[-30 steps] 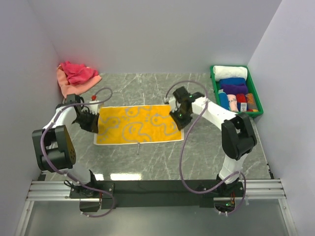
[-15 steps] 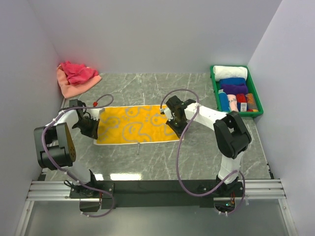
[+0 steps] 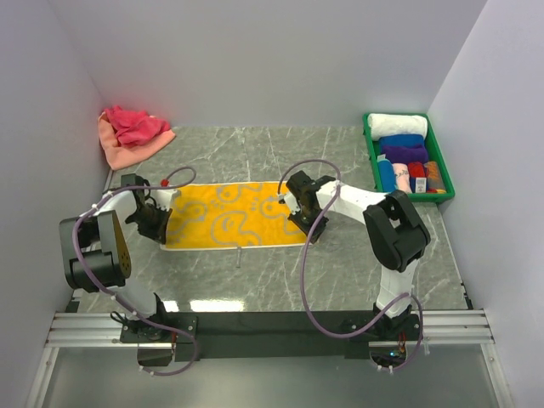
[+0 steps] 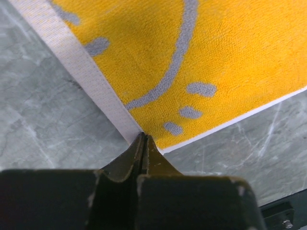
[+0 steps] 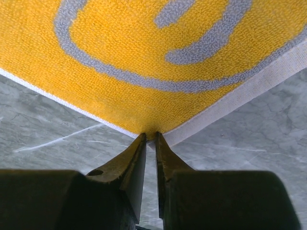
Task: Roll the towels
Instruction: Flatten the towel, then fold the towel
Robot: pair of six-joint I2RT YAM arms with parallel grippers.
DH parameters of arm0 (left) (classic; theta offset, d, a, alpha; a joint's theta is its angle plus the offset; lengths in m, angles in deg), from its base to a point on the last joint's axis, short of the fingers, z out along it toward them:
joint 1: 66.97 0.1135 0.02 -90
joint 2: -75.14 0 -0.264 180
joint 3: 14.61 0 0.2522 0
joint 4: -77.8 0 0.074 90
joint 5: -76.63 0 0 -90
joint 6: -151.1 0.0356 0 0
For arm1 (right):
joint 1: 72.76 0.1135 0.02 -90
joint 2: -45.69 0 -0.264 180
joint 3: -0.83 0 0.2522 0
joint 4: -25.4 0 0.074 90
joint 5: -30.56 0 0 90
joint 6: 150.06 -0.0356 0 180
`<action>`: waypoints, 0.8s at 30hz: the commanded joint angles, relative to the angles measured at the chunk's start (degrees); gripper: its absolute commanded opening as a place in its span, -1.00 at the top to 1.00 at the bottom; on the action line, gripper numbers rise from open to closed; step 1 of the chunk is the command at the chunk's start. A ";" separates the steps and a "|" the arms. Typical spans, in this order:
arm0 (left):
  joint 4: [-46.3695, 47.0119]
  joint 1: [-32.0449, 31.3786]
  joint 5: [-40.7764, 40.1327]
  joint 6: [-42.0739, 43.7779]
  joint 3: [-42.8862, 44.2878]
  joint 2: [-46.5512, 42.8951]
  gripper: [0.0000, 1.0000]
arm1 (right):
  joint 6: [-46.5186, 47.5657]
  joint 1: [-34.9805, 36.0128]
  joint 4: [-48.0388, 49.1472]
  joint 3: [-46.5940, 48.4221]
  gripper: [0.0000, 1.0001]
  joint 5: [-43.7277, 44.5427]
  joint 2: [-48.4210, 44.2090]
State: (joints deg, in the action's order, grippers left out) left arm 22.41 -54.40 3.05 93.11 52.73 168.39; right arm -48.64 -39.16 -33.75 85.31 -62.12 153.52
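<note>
Well beyond the left gripper (image 4: 143,140), against the far-left wall, lie the pink and salmon towels (image 3: 132,129) in a loose heap, not yet rolled. The left gripper itself is pressed shut on the near-left corner of the yellow towel (image 3: 231,215), its tips meeting right where the pale trim (image 4: 81,72) ends. The cloth spreads flat away from the tips over the grey marbled table (image 3: 280,272).

The towel's near-right corner sits at the tips of the right gripper (image 5: 150,139). These jaws are closed on the corner with a thin slit left between the fingers lower down, and the cloth puckers slightly where it enters. To the right of that gripper and farther back stands the green tray (image 3: 371,140), holding the rolled towels (image 3: 399,126) side by side.

Both holds take only the very tip of a corner, so the likeliest failure is a slip: a quick lift or a pull outward could draw the trim out of the jaws, the right one first, since its bite looks the shallower. If only one corner comes up, the near edge would fold on a slant and the roll would start crooked. If the two arms move unevenly, the towel could be dragged across the table or stretched tight between them. Tips held this low may also scrape the table and snag the cloth.
</note>
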 commanded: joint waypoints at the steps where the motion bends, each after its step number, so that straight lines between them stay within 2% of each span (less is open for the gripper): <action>1: 2.60 1.66 -7.37 2.61 -2.25 0.70 0.99 | 1.14 -0.91 0.74 -3.39 0.60 2.59 1.68; 6: 0.76 5.26 -7.29 4.55 0.81 3.51 0.99 | 2.47 -1.08 -1.37 -4.54 0.65 0.75 -0.16; 10: -3.01 5.00 -0.90 5.69 3.63 3.34 0.99 | 2.73 -1.00 -3.65 -1.65 0.58 -4.16 -1.48; 11: -5.37 4.83 0.52 6.22 5.03 3.17 0.94 | 2.90 -0.91 -4.27 -0.68 0.54 -5.31 -1.66; 13: -7.76 4.74 5.77 7.27 6.70 1.94 0.84 | 3.08 -1.00 -5.67 2.39 0.29 -8.20 -2.44; 14: -10.12 4.74 7.55 8.32 8.62 1.32 0.70 | 3.17 -1.00 -5.94 3.54 0.17 -8.92 -2.89; 15: -10.92 4.65 9.57 8.68 9.78 0.62 0.61 | 3.00 -1.08 -6.12 4.59 -0.06 -9.19 -3.59; 16: -11.37 4.73 10.90 8.68 10.92 0.01 0.51 | 2.56 -1.35 -6.03 7.04 -0.14 -9.36 -4.64; 17: -11.46 4.74 13.17 7.64 13.63 -0.87 0.34 | 2.38 -2.22 -6.03 8.46 -0.27 -10.06 -5.17; 20: -10.41 4.73 15.73 4.66 19.86 -0.62 0.15 | 1.15 -4.59 -5.24 14.69 -0.33 -10.42 -5.35; 24: -6.89 4.65 16.62 0.43 27.61 4.64 0.04 | -0.43 -9.95 -3.23 22.69 -0.28 -9.02 -1.67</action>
State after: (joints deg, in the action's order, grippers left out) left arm 13.23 -49.87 15.14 96.56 74.57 170.95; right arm -47.52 -45.19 -38.60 102.36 -71.60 151.91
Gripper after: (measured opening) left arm 0.473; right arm 0.649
